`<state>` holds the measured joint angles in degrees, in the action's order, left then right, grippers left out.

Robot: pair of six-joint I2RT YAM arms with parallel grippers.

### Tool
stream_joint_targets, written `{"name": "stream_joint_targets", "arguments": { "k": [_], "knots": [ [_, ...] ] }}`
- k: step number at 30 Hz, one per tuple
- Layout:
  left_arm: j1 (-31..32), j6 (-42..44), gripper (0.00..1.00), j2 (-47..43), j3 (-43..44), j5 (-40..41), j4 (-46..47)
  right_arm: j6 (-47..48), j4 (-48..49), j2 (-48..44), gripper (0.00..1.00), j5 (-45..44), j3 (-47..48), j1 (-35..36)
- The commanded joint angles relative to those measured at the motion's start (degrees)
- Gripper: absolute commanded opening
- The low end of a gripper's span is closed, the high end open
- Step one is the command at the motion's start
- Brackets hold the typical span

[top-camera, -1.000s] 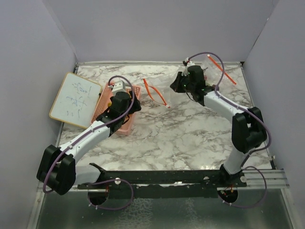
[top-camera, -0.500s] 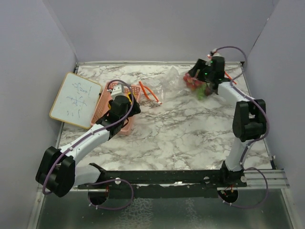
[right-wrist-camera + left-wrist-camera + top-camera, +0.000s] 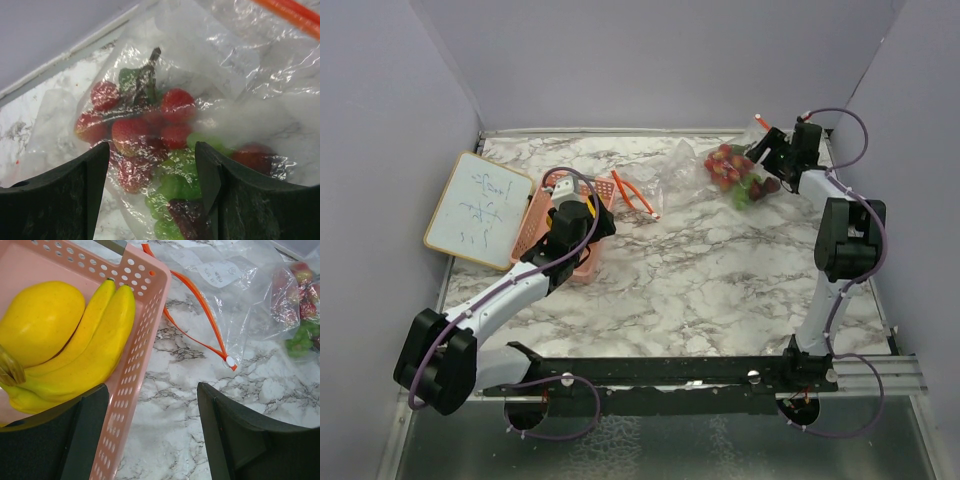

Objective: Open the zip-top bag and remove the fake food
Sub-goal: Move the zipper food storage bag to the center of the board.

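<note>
A clear zip-top bag [image 3: 665,180] with an orange zipper [image 3: 200,315] lies at the back of the marble table. Fake food shows through its film: red strawberries [image 3: 130,132], green pieces [image 3: 175,185] and a dark purple piece, heaped at back right [image 3: 735,172]. My right gripper [image 3: 152,190] hovers open just above that heap, near the back right corner [image 3: 772,150]. Yellow bananas [image 3: 95,335] and a lemon [image 3: 37,320] rest in the pink basket [image 3: 145,315]. My left gripper [image 3: 152,435] is open, its jaws straddling the basket's right wall.
A small whiteboard [image 3: 478,208] lies left of the pink basket [image 3: 532,215]. Another orange strip [image 3: 290,12] crosses plastic film by the back right corner. Enclosure walls close in the back and both sides.
The right gripper opened and swung right toward the back corner. The food-filled end of the bag now lies uncovered on the table. The left arm hardly moved.
</note>
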<state>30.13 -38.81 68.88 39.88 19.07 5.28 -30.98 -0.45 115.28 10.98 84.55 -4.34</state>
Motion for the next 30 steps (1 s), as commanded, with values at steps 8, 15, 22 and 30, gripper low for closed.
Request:
{"name": "stream_joint_targets", "arguments": {
  "k": [8, 15, 22, 30],
  "knots": [
    [0.30, 0.01, 0.73, -3.02, -0.79, 0.23, 0.71, 3.73, 2.35, -2.86, 0.70, 5.84, -12.52, 3.31],
    [0.39, 0.07, 0.73, -3.30, -0.53, 0.10, 0.74, 1.47, 8.42, -15.12, 0.70, 4.21, -29.46, 12.03],
    [0.78, -0.96, 0.73, -1.84, -1.41, -1.49, 2.29, -0.60, 5.09, -35.17, 0.70, -2.23, -38.01, 19.95],
    [1.49, -1.50, 0.72, -1.53, -2.19, -1.60, 3.68, -2.77, -2.72, -46.58, 0.79, -11.07, -42.16, 13.00]
  ]
}}
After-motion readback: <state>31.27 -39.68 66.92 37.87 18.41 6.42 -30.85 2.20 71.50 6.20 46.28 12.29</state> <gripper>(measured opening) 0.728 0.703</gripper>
